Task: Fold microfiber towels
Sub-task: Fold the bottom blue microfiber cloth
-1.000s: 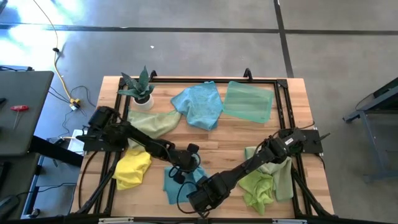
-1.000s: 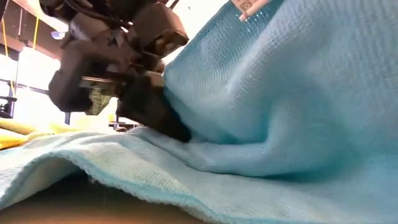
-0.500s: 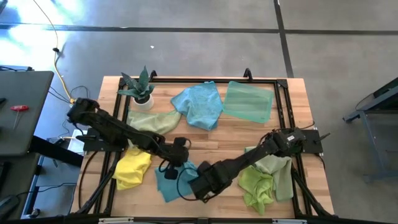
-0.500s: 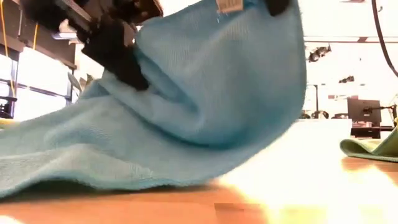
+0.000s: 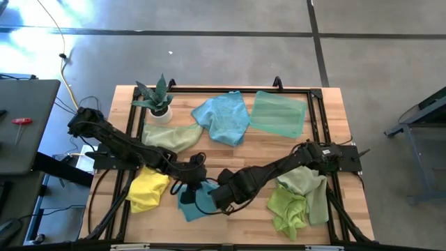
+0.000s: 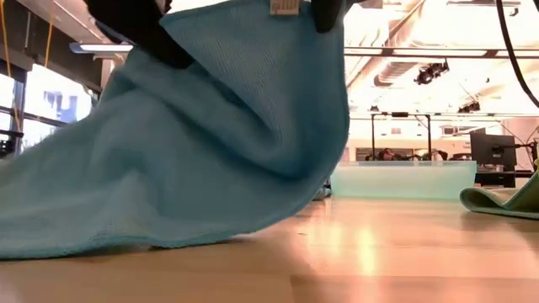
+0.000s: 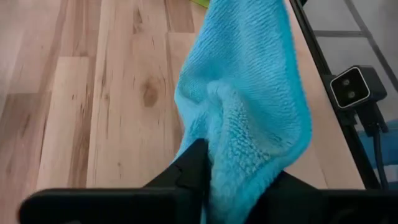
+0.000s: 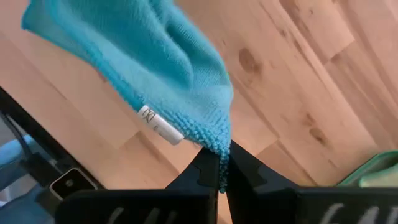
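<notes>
left hand (image 7: 239, 186): pinching teal towel (image 5: 195, 199) | right hand (image 8: 224, 165): pressed together on its tagged corner | towel: lifted, lower edge trailing on the surface (image 6: 404, 252) near the front edge, between both hands

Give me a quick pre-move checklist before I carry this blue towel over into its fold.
1. Right hand pinching the blue towel at its labelled corner: ok, shut on the edge beside the white tag.
2. Left hand gripping the towel's other corner: ok, cloth bunched between its fingers, though how firmly cannot tell.
3. Towel lifted clear of the table: not ok, its lower part rests on the wood in the low view.
4. Bare wood beside the hanging towel, seen from the left wrist: ok.
5. Yellow towel apart from the held one: ok, but close beside it.
6. Towel hanging flat without twist: cannot tell.
</notes>
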Robot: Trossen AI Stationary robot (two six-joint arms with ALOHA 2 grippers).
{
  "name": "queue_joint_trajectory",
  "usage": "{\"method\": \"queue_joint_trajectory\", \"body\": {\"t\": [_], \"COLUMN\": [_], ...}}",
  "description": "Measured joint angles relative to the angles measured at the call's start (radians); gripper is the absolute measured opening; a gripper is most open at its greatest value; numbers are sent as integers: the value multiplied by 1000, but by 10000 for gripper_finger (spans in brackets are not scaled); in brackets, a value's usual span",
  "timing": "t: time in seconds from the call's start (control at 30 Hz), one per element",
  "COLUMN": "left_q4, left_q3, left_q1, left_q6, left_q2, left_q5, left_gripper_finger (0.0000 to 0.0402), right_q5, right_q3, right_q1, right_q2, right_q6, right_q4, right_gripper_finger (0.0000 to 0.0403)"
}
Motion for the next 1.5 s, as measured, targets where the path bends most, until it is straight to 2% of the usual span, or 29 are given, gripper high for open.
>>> {"method": "queue_joint_trajectory", "body": {"t": [0.1, 0.27, 0.5, 0.73, 0.93, 1.23, 1.37, 1.5], "left_q4": [3, -3, -104, -229, -354, -541, -599, -613], "left_q3": [0, 0, 0, 12, 138, 426, 504, 526], "left_q1": [-1, -4, -4, -4, -4, -5, -5, -5], "left_q6": [9, 20, 38, -11, -75, -71, -70, -93], "left_q2": [0, 0, 0, -9, -31, -33, -33, -33], "left_q5": [1, 1, -6, -44, -56, -165, -200, -198], "left_gripper_finger": [73, 71, 7, 2, 1, 0, 0, 0], "right_q5": [-3, -13, -16, -27, -2, 67, 108, 125], "right_q3": [0, 0, 0, 0, 0, 0, 0, 0], "right_q1": [-4, -7, -7, -5, -6, -28, -41, -57], "right_q2": [0, 0, 0, -3, -36, -93, -149, -193], "right_q6": [-23, -31, -31, -31, -46, -170, -237, -319], "right_q4": [-2, -6, -13, -39, -54, -55, -55, -55], "right_gripper_finger": [0, 0, 0, 0, 0, 0, 0, 0]}}
